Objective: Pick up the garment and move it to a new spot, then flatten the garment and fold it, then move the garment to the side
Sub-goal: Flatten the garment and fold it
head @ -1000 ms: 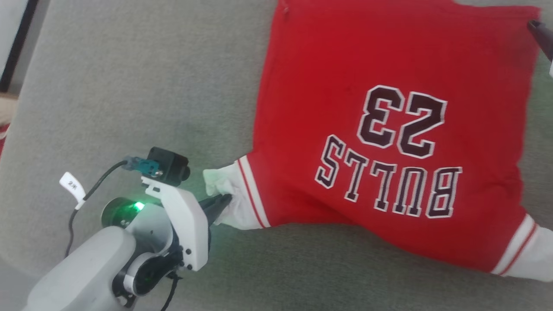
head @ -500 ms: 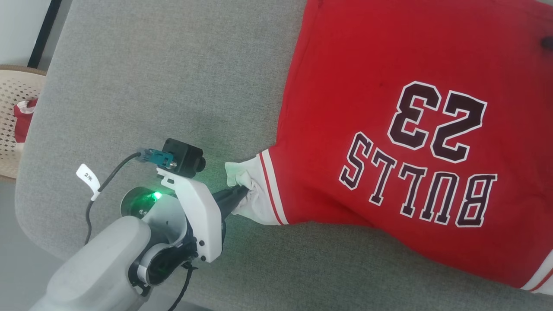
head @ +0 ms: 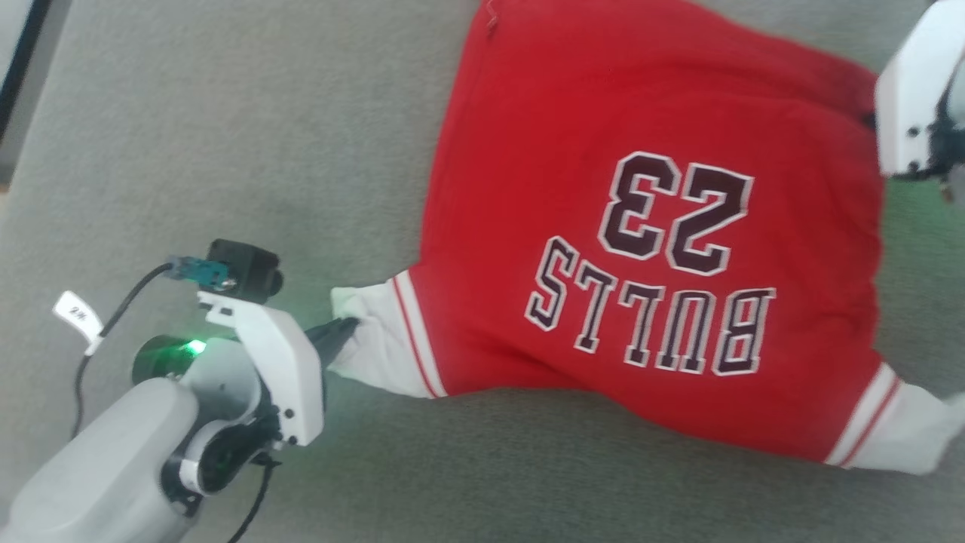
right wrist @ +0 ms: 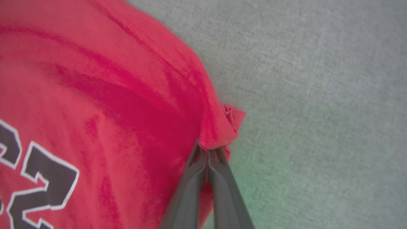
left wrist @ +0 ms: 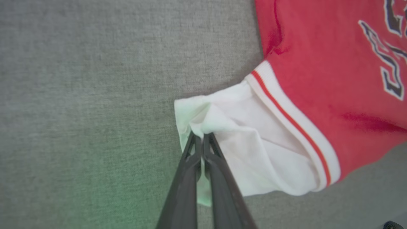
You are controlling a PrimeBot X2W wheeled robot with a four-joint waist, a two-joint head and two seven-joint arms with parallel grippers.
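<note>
Left gripper (head: 341, 333), near left in the head view, pinches the white sleeve of the jersey (head: 528, 151), spread rightward on grey upholstery (head: 226, 113), "BULLS 23" upside down. Its wrist view shows the fingers pressed together on white cloth. Right gripper (right wrist: 208, 152), in its wrist view, clamps a bunched red corner.

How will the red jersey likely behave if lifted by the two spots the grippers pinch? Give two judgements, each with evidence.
Probably floppy: the jersey crumples into folds where the left gripper and right gripper pinch it, so its middle should sag. Probably light: thin cloth that small pinches already gather.
</note>
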